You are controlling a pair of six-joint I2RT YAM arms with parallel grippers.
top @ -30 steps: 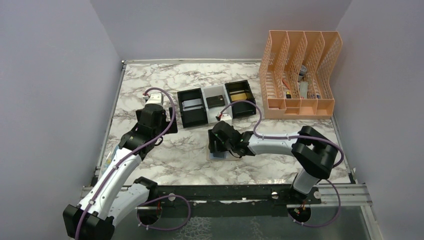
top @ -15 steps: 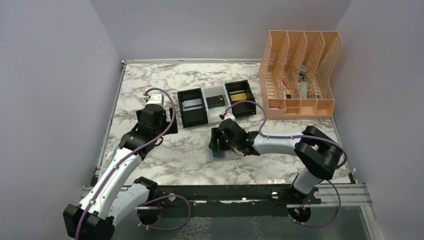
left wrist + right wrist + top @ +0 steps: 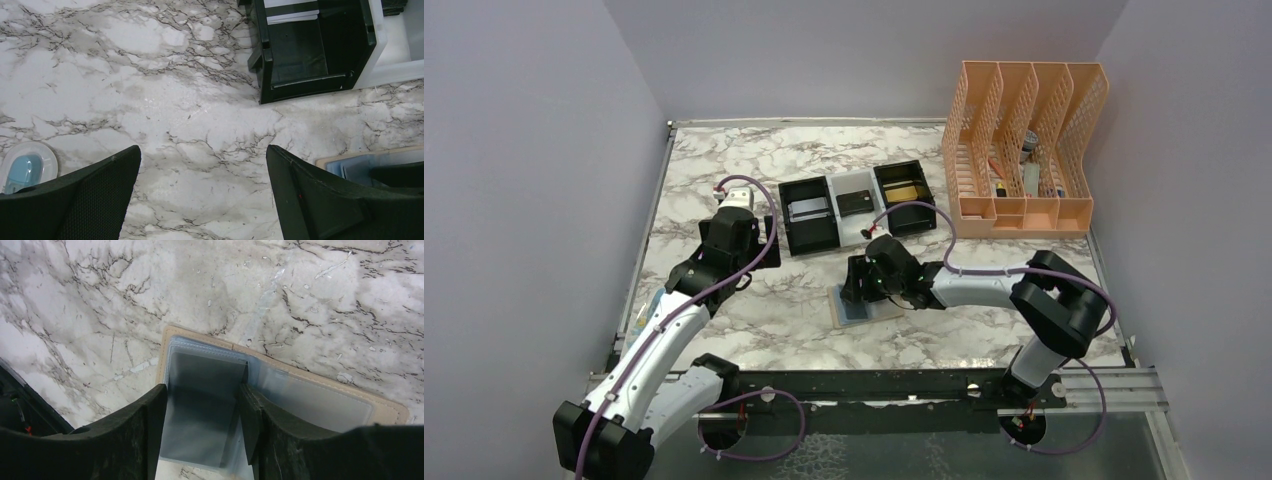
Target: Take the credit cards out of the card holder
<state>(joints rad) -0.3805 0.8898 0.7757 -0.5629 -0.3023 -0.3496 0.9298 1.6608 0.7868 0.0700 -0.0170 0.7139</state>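
**Table** (image 3: 754, 170): the marble-patterned top is carrying every item. The holder (image 3: 320, 400) is lying open and flat on it, with its tan border showing and its clear pockets facing up.

**Organizer** (image 3: 1024, 150): the peach mesh unit is standing well beyond the holder and to its right. A few small items are sitting in its slots.

**Left arm**: it is reaching over the table to the holder's left. The left gripper (image 3: 202, 150) is hanging above bare marble with its jaws spread wide and gripping nothing. In the wrist view, a corner of the holder is showing just beside one finger.

**Right arm**: it is bending in from the holder's right. The right gripper (image 3: 201, 390) is pointing down onto the holder, with its fingers (image 3: 145, 440) straddling one pocket panel. A dark grey rectangle (image 3: 205, 410) is filling the gap between them (card or pocket leaf, not determinable). Its side edges are meeting both inner finger faces, but whether the jaws are pinching it cannot be told. The other panel is lying uncovered beside the gripper.

**Bins** (image 3: 854, 182): three are sitting in a row just beyond the holder, in the order black, white, black.

**Cards**: one is lying in each bin. These are the silvery card (image 3: 808, 209), the dark card (image 3: 856, 203) and the gold card (image 3: 903, 191), all well apart from the holder.
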